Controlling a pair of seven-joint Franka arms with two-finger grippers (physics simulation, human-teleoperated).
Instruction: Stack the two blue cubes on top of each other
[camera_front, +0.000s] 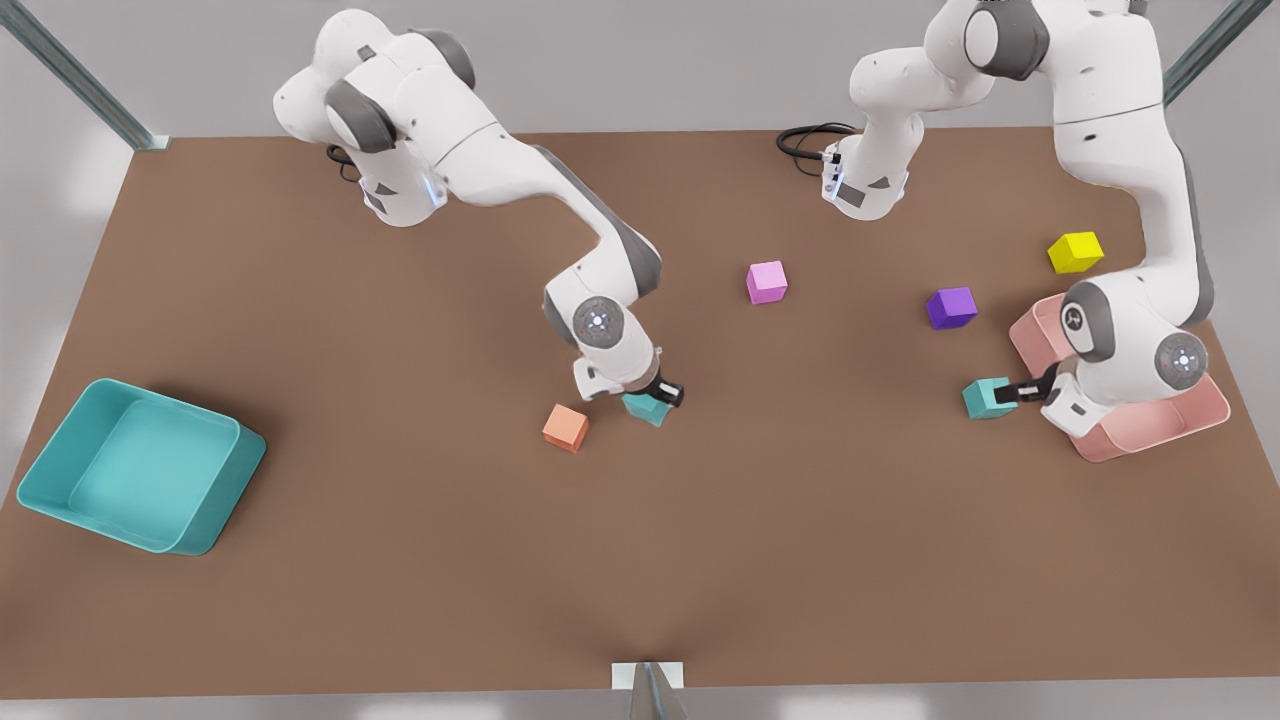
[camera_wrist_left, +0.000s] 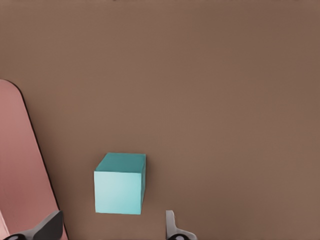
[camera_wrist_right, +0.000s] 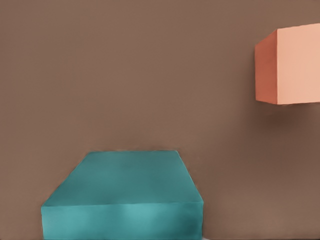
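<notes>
A brown table (camera_front: 400, 560) holds two white robot arms and several small coloured cubes, with an orange cube (camera_front: 566, 427) near the middle serving as the reference point. Just beside the orange cube, toward the front view's right, sits one blue cube (camera_front: 646, 407), and the right gripper (camera_front: 664, 392) is down on it; its dark fingers are partly hidden by the wrist and the cube, so whether they are closed cannot be told. In the right wrist view this blue cube (camera_wrist_right: 125, 197) fills the near foreground with the orange cube (camera_wrist_right: 289, 66) a little way beyond it, the two apart. The second blue cube (camera_front: 988, 397) lies well away from the orange cube, far toward the front view's right, resting on the table just beside a pink tray (camera_front: 1150, 430). The left gripper (camera_front: 1020, 392) reaches it from the tray side, and the left wrist view shows the fingertips (camera_wrist_left: 172, 225) spread wide either side, not touching this cube (camera_wrist_left: 120, 185), with the tray's edge (camera_wrist_left: 20, 165) alongside. Behind the orange cube stand a pink cube (camera_front: 767, 282), a purple cube (camera_front: 951, 308) and a yellow cube (camera_front: 1075, 252). A large teal bin (camera_front: 215, 500) sits far toward the front view's left.
</notes>
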